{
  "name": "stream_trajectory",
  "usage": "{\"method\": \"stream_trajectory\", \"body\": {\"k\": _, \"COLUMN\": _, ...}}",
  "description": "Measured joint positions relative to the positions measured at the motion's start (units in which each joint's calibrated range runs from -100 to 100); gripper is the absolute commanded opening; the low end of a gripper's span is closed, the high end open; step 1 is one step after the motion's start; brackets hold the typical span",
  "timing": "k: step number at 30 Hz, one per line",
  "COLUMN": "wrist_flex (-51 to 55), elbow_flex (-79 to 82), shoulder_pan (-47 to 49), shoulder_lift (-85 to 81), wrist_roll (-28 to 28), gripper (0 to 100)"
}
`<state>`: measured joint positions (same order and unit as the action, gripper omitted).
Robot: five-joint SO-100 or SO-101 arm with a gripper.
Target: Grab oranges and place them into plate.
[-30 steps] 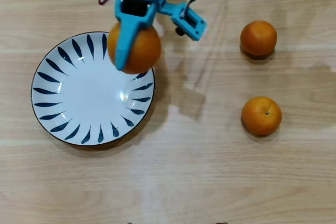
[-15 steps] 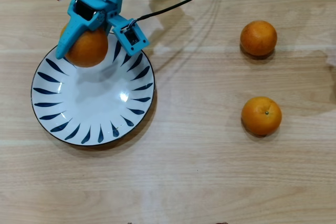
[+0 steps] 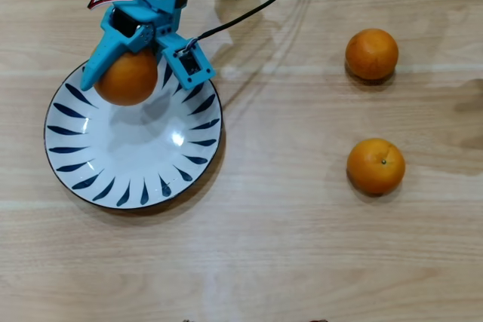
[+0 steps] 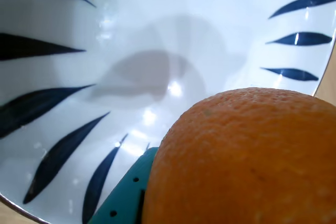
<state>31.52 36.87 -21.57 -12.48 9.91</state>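
Claw (image 3: pixel 127 73) fingers of blue plastic are clamped on one orange (image 3: pixel 126 78), which hangs over the upper-left part of the plate (image 3: pixel 136 186) in the overhead view, inside the rim's ring of dark blue strokes but close to it. The wrist view shows the same fruit (image 4: pixel 247 161) filling the lower right, one teal finger (image 4: pixel 123 203) pressed against its side, and the white bowl of the plate (image 4: pixel 63 93) below with a soft shadow near the middle; that shadow suggests the fruit is held above the surface and not resting on it, though the gap itself cannot be seen. The relation that matters for the release is straight down: the plate's floor lies beneath the fruit, with the bare centre toward the lower right of the claw in the overhead view and the rim just behind toward the upper left. A round fruit let go here would likely roll inward down the slope, so the drop looks safe, though a shift toward the centre would leave more margin from the edge. Out on the bench (image 3: pixel 287 246), two more oranges sit well apart from the plate, to the right in the overhead view, one upper (image 3: pixel 371 54) and one lower (image 3: pixel 376 166), with bare wood between them and the plate for the arm to cross.
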Motion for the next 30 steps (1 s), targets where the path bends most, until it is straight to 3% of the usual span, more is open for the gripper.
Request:
{"method": "stream_trajectory", "body": {"k": 5, "wrist_flex": 0.00, "elbow_flex": 0.44, "shoulder_pan": 2.28, "shoulder_lift": 0.00, "wrist_roll": 0.00, "gripper": 72}}
{"method": "stream_trajectory", "body": {"k": 8, "wrist_flex": -0.34, "elbow_flex": 0.27, "shoulder_pan": 2.03, "shoulder_lift": -0.25, "wrist_roll": 0.73, "gripper": 74}}
{"method": "stream_trajectory", "body": {"k": 19, "wrist_flex": -0.78, "elbow_flex": 0.27, "shoulder_pan": 5.23, "shoulder_lift": -4.23, "wrist_roll": 2.24, "gripper": 59}}
{"method": "stream_trajectory", "body": {"k": 22, "wrist_flex": 1.81, "elbow_flex": 0.27, "shoulder_pan": 6.75, "shoulder_lift": -8.97, "wrist_roll": 2.24, "gripper": 50}}
{"method": "stream_trajectory", "body": {"k": 27, "wrist_flex": 12.58, "elbow_flex": 0.27, "shoulder_pan": 10.89, "shoulder_lift": -18.03, "wrist_roll": 1.41, "gripper": 21}}
{"method": "stream_trajectory", "body": {"k": 30, "wrist_flex": 15.33, "elbow_flex": 0.27, "shoulder_pan": 16.29, "shoulder_lift": -22.34, "wrist_roll": 1.04, "gripper": 23}}
